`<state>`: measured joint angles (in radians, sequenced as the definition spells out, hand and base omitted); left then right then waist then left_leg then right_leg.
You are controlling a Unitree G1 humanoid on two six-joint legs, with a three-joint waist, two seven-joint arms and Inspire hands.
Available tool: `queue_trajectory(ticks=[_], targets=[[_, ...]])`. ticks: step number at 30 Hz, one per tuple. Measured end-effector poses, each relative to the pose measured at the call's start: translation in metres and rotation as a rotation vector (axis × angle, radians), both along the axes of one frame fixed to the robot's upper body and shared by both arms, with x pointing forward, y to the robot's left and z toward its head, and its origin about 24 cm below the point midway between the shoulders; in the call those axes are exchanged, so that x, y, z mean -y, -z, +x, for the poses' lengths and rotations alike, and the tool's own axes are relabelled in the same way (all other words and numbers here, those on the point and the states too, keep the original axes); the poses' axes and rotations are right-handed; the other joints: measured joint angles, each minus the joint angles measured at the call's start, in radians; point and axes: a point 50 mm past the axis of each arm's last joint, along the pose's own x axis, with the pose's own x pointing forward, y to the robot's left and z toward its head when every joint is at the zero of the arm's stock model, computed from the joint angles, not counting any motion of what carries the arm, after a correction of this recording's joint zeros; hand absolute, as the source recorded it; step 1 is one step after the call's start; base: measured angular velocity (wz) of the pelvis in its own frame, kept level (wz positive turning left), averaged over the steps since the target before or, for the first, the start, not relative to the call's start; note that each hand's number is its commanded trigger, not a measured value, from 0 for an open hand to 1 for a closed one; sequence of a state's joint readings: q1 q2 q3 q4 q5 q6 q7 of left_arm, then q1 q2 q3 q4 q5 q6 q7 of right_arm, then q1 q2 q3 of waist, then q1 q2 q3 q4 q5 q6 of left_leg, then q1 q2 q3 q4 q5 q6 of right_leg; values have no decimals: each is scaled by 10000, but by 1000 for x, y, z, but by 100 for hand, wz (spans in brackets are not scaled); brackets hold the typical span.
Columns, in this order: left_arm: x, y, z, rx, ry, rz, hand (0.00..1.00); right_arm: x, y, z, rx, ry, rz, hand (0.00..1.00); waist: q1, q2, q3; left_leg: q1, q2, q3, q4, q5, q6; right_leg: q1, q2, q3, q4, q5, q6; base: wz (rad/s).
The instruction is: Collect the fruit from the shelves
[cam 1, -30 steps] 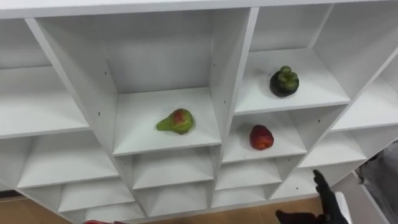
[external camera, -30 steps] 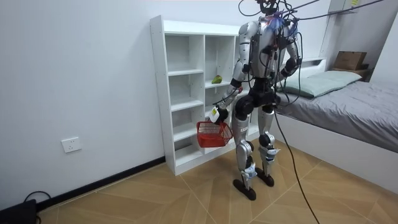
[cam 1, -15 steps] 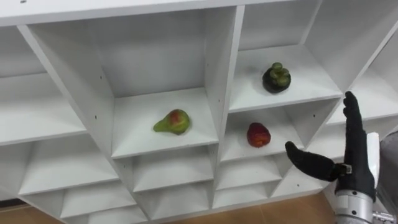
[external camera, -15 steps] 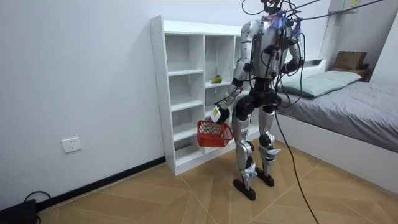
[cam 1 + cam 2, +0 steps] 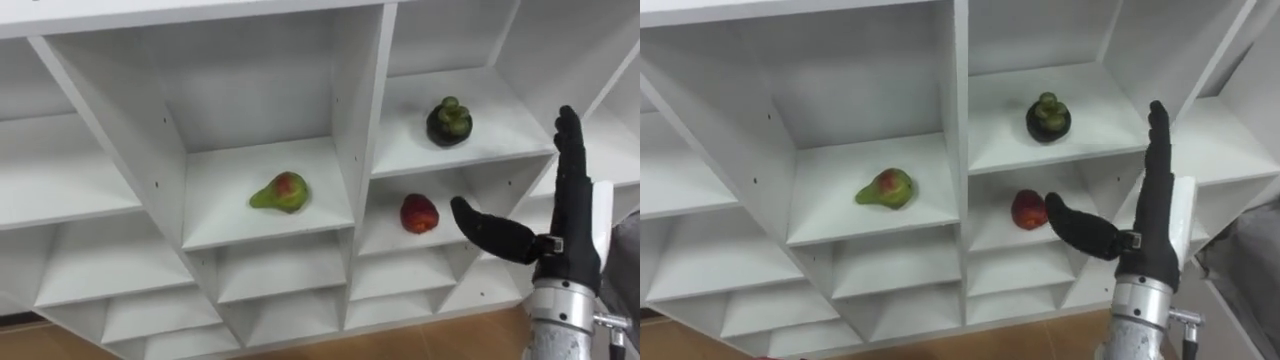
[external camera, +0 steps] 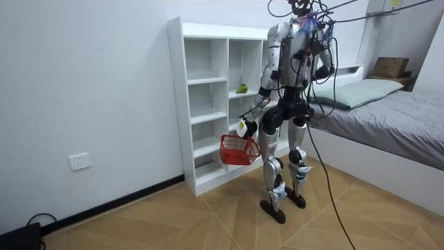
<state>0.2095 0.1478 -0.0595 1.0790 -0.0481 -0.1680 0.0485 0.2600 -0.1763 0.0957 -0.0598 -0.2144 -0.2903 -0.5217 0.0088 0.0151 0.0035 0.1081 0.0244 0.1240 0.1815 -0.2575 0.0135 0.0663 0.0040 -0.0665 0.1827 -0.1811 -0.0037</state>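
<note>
The white closet (image 5: 352, 120) holds three fruits. A green-and-red pear (image 5: 281, 192) lies in a middle compartment. A dark round fruit with a green top (image 5: 449, 121) sits one column to the right, and a red fruit (image 5: 419, 213) lies on the shelf below it. My right hand (image 5: 567, 252) is raised open in front of the right-hand column, fingers straight up, with the thumb reaching left to just beside the red fruit. In the room view my left hand (image 6: 243, 128) hangs low, holding a red basket (image 6: 238, 150) by its handle.
I stand facing the closet (image 6: 202, 104) on a wooden floor. A bed (image 6: 388, 114) with a cardboard box (image 6: 390, 67) behind it fills the room view's right. The other compartments hold nothing.
My right hand has risen from the lower right corner to the height of the red fruit's shelf, fingers together upright. The fruits and the basket have not moved.
</note>
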Motion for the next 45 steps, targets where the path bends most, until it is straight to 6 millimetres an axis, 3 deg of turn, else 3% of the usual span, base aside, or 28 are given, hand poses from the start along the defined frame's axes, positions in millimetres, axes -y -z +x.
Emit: queue_trajectory(ticks=[8, 10, 17, 23, 30, 45], targets=[[-2, 0, 0, -155, 64, -67, 100, 3, -7, 8, 245, -142, -302, 0, 176, -164, -19, -4, -10, -233, 1, 20, -14, 81, -14, -218, -145, 0, 0, 7], [-6, -1, 0, -171, 95, 47, 100, 5, -10, 10, 319, -211, -515, 0, 233, -304, 19, 75, -4, -309, -3, 28, -26, 205, -7, -284, -188, 0, 0, 9], [-16, -3, 0, -213, 236, 337, 100, 7, -19, 20, 634, -403, -557, 0, 254, -627, 6, 72, -27, -465, 45, 29, -29, 401, -31, -444, -301, 2, -3, 7], [-21, -4, -2, -309, 205, 324, 100, 7, -21, 27, 544, -919, -631, 0, 259, -659, 15, 108, -21, -448, 89, 30, -30, 462, -29, -453, -307, 22, -26, 0], [-24, -4, -4, -687, 534, 581, 100, 24, -19, 38, 10, -698, -132, 0, 273, -706, -6, 61, -12, -480, 117, 41, -41, 457, -38, -564, -301, 37, -32, 3], [-26, -4, -5, -806, 393, 702, 100, 25, -3, 51, -1334, -1387, -253, 0, 288, -639, 29, 64, -11, -510, 81, 49, -41, 452, -36, -558, -313, 37, -32, 1]])
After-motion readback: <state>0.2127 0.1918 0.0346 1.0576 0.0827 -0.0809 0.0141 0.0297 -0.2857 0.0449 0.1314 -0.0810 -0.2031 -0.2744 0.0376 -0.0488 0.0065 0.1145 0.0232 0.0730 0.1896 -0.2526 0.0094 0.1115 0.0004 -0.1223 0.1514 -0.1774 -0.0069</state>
